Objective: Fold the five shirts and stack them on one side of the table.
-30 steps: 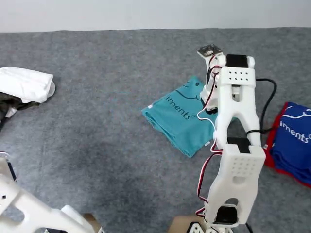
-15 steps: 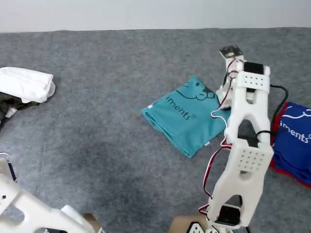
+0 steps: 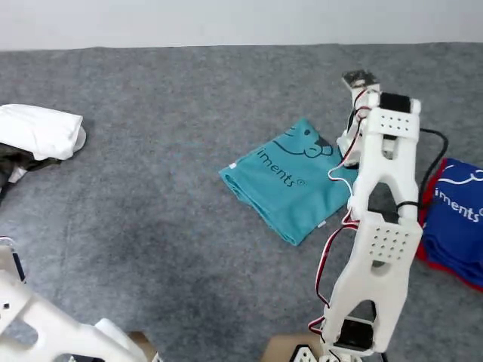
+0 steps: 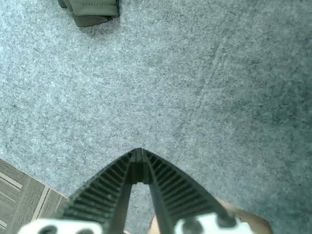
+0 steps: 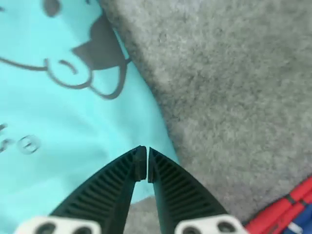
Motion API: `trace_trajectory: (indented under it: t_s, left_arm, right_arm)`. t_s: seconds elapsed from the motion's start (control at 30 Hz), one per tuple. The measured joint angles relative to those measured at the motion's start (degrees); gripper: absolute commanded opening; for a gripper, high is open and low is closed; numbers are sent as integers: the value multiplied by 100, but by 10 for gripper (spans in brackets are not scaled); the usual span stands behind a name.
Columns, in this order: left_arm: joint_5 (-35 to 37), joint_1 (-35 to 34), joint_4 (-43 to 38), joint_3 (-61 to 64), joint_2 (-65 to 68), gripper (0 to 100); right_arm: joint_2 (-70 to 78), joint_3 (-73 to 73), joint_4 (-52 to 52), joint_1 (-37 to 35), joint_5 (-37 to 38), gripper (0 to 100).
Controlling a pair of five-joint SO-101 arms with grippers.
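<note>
**Right arm swings off the folded teal shirt and stalls at its edge**

The teal shirt (image 3: 290, 181) lies folded, right of centre in the high view, exactly where it lay a second ago; its corners and print have not shifted. What moved is the arm above it. A second ago the right arm covered the shirt's upper right part. It then swung toward the right of the frame, uncovering the printed face, and over the last half second it has barely stirred.

The right gripper (image 5: 143, 158) now hangs over the shirt's right border, where teal cloth meets the grey mat (image 3: 151, 226). Its jaws are pressed together with nothing between them.

So the shirt looks folded but not yet stacked. The likely target is the teal shirt, not the blue shirt (image 3: 456, 215), which lies on a red shirt (image 3: 445, 269) at the right edge of the high view. The arm seems to be lining up for a smoothing sweep back over the teal cloth.

At far left, a white shirt (image 3: 41, 130) rests on a dark garment (image 3: 19, 162). The left gripper (image 4: 141, 163) is over bare mat, jaws closed and empty.
</note>
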Motion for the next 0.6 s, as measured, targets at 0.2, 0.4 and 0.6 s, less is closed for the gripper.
trace_trajectory:
  t_s: [0.2, 0.4, 0.6]
  left_arm:
    - [0, 0, 0, 0, 0, 3]
    - [0, 0, 0, 0, 0, 3]
    - [0, 0, 0, 0, 0, 3]
  right_arm:
    - [-264, -18, 879, -527, 0, 9]
    - [-264, -18, 1073, -1204, 0, 9]
    - [-246, -18, 1073, -1890, -360, 9]
